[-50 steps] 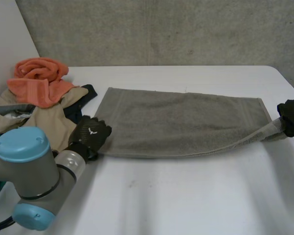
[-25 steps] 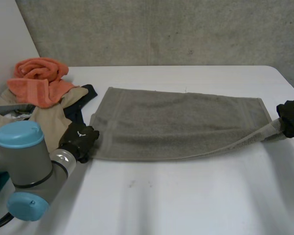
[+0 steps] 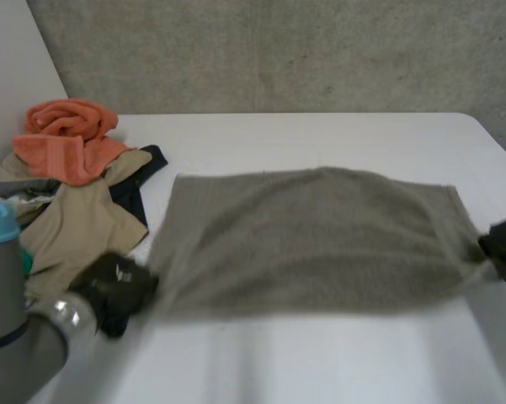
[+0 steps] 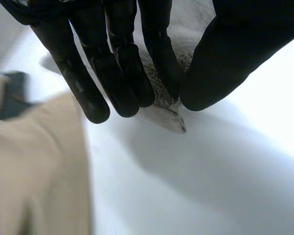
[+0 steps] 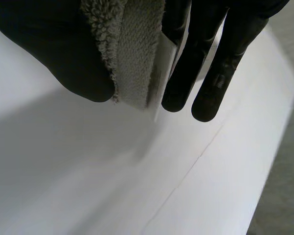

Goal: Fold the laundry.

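A grey towel (image 3: 311, 236) is stretched across the middle of the white table (image 3: 320, 353), its near edge pulled up off the surface. My left hand (image 3: 114, 286) pinches the towel's near left corner (image 4: 166, 100) between fingers (image 4: 115, 68) and thumb. My right hand (image 3: 505, 252) holds the near right corner (image 5: 134, 54), clamped between thumb and fingers (image 5: 220, 63). The towel's far edge still lies on the table.
A pile of laundry lies at the table's left: an orange towel (image 3: 67, 139), a beige garment (image 3: 76, 223) and a dark piece (image 3: 135, 194). The beige garment (image 4: 36, 166) is right beside my left hand. The table's right edge (image 5: 264, 161) runs near my right hand.
My left hand has closed on the towel's near left corner and drawn back toward the near edge. My right hand has dropped toward the near edge too, and the towel has lifted and spread.
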`<state>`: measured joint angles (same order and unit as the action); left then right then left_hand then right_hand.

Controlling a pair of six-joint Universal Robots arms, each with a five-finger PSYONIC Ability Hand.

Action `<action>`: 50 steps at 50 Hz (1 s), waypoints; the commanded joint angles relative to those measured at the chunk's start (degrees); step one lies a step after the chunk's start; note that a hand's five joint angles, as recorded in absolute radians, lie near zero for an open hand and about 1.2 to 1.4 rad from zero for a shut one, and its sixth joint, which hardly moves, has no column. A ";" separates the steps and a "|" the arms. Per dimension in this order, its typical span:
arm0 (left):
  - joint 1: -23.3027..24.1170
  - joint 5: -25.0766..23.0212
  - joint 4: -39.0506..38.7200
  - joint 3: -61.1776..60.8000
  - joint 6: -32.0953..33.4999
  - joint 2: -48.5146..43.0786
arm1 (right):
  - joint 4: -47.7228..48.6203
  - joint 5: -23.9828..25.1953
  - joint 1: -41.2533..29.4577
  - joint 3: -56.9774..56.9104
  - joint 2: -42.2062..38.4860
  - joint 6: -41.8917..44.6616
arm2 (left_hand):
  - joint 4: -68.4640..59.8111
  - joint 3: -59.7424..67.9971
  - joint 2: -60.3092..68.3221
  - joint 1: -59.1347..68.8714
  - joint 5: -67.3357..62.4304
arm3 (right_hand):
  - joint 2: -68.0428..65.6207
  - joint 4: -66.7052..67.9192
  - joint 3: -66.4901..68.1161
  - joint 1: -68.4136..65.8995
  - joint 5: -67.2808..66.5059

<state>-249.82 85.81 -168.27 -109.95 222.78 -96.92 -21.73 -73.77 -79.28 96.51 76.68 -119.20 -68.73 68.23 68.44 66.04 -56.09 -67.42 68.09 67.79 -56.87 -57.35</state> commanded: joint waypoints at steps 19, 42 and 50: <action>1.87 1.81 -19.37 27.58 -0.24 -23.73 | 14.24 0.03 -1.13 -16.51 -16.18 -9.64 | -11.27 11.77 11.56 13.96 -13.91 | -12.58 11.91 12.21 -23.13 -12.65; 8.20 6.03 -32.29 49.22 1.08 -43.27 | 25.51 -12.28 -7.11 -24.80 -24.66 -13.85 | 58.73 -58.23 -58.44 -56.04 56.09 | 57.42 -58.09 -57.79 46.87 57.35; 8.38 6.21 -33.79 42.81 0.73 -36.41 | 22.53 -10.53 -6.41 -22.25 -16.92 -15.97 | 58.73 -58.23 -58.44 -56.04 56.09 | 57.42 -58.09 -57.79 46.87 57.35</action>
<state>-241.57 91.93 -201.28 -62.32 223.78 -137.91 3.58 -85.84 -86.27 72.54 54.38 -133.91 -11.62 12.07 11.69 11.70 -2.84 -12.60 13.39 12.12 -11.54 -3.87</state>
